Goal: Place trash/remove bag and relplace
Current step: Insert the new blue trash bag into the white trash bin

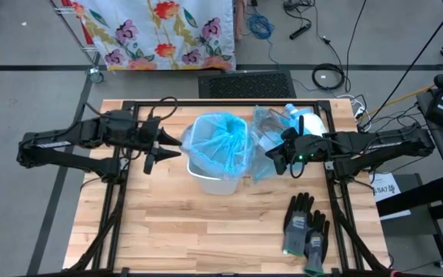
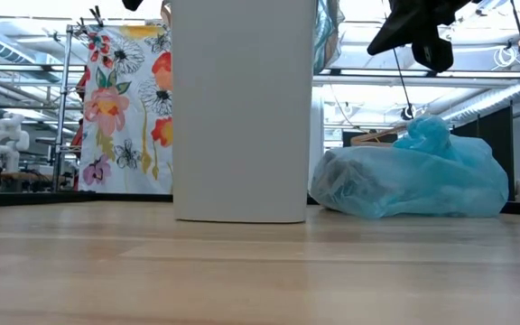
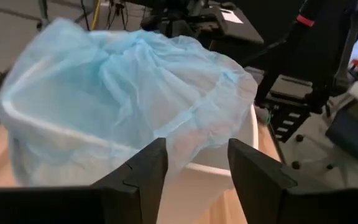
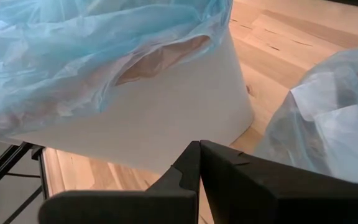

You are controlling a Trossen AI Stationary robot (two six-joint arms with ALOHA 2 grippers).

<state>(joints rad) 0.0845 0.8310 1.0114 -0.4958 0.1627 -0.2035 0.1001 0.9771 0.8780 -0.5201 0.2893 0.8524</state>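
White bin (image 1: pixel 220 168) stands upright near the middle of the wooden bench (image 1: pixel 206 231), toward its far half. A fresh blue liner (image 1: pixel 225 138) is draped over its rim and sags into the opening; in the left wrist view the liner (image 3: pixel 129 81) covers the near rim loosely, bunched and wrinkled. In the right wrist view the liner's edge hangs partway down the bin's outer wall (image 4: pixel 166 118).

Just beside the bin, on the right arm's side, lies a filled, knotted blue bag (image 2: pixel 413 176), resting on the bench. Through its film, pale and blue-white scraps show faintly; individual pieces of trash cannot be told apart. The bag (image 1: pixel 271 142) sits close to the bin; whether they touch is unclear.

Left pincer (image 1: pixel 177 142) hovers at the bin's rim on the left side, fingers (image 3: pixel 145 171) spread apart with nothing between them, the liner just ahead of the tips.

Right pincer (image 1: pixel 271 164) hangs between bin and filled bag, fingers (image 4: pixel 185 171) pressed together, empty.

A pair of grey-black gloves (image 1: pixel 306 227) lies on the bench's near right part, well apart from the bin.
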